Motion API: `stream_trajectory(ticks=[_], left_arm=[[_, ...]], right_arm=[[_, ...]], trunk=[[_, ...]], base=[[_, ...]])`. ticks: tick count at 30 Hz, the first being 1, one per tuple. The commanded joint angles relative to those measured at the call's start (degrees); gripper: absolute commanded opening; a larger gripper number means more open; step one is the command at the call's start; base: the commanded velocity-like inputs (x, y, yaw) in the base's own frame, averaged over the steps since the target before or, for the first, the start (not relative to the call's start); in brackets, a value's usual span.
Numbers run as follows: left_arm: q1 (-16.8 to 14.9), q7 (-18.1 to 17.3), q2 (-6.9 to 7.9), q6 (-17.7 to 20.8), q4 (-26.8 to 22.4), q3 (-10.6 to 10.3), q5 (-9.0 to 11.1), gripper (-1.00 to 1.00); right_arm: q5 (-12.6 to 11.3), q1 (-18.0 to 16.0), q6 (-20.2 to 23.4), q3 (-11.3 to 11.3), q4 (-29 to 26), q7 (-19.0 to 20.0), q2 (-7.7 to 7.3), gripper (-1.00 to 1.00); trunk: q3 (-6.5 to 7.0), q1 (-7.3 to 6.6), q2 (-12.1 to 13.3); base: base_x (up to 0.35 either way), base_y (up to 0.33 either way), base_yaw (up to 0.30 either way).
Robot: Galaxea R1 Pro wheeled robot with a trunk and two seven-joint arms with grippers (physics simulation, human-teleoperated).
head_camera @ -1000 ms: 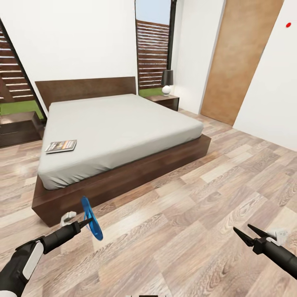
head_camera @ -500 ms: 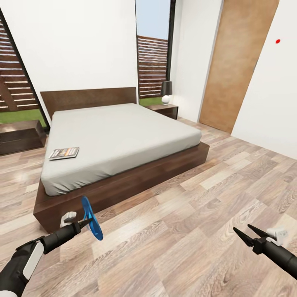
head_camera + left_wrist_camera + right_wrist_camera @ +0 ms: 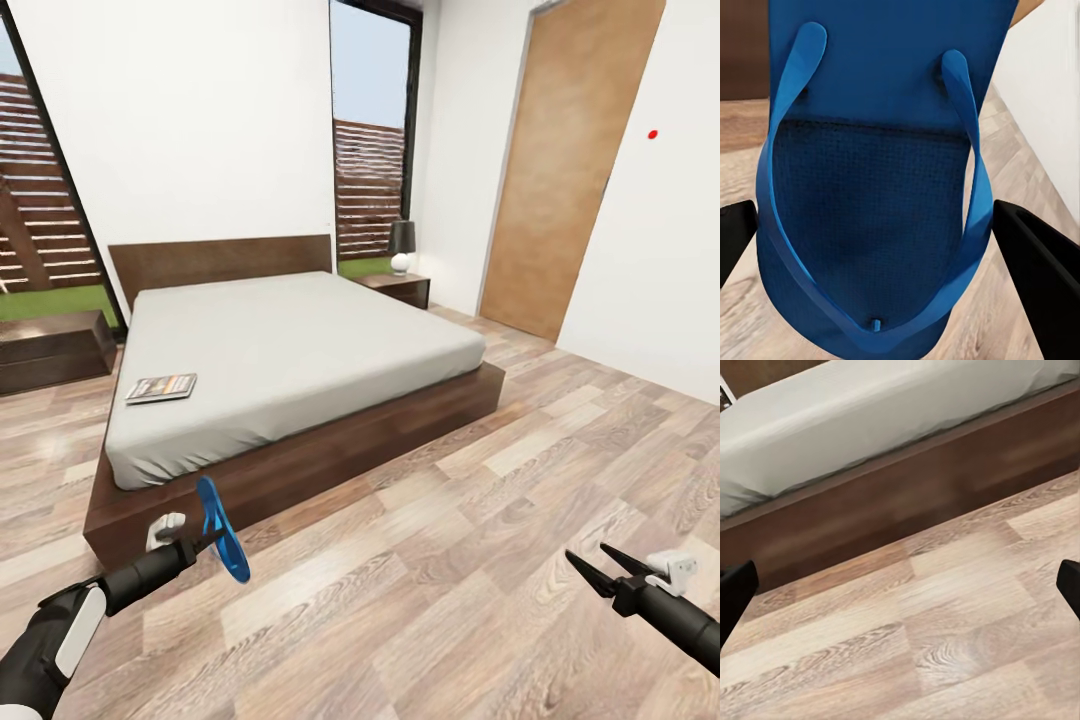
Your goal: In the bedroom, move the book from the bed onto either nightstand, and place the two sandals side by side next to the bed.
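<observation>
View has tilted up. Left gripper point(image 3: 212, 540) clamps a blue flip-flop point(image 3: 222, 529); right gripper point(image 3: 598, 567) gapes empty (bed point(image 3: 290, 352) ahead, placing pending).

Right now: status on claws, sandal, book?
Left claw shut on blue sandal. Right claw open, empty. Book on bed. Open floor ahead.

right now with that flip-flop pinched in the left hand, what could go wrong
1. The left hand grips the blue sandal across its width, upright above the floor; it might slip or swing and land badly.
2. The bed frame corner sits close ahead of that arm, so lowering could clip it.
3. The book lies near the mattress edge; a bump may knock it off.
</observation>
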Motion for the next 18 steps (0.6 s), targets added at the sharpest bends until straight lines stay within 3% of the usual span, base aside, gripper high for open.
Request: stream_trajectory(ticks=[1,18], left_arm=[[0.0,-0.1,0.0,0.4,0.0,0.0,0.2,-1.0],[0.0,-0.1,0.0,0.4,0.0,0.0,0.2,-1.0]], right_arm=[[-0.5,0.0,0.6,0.0,0.0,0.2,-0.01,1.0],[-0.5,0.0,0.6,0.0,0.0,0.2,-0.01,1.0]], trunk=[[0.17,-0.04,0.0],[3.94,-0.47,0.2]], base=[[0.0,0.0,0.0],[0.0,0.0,0.0]])
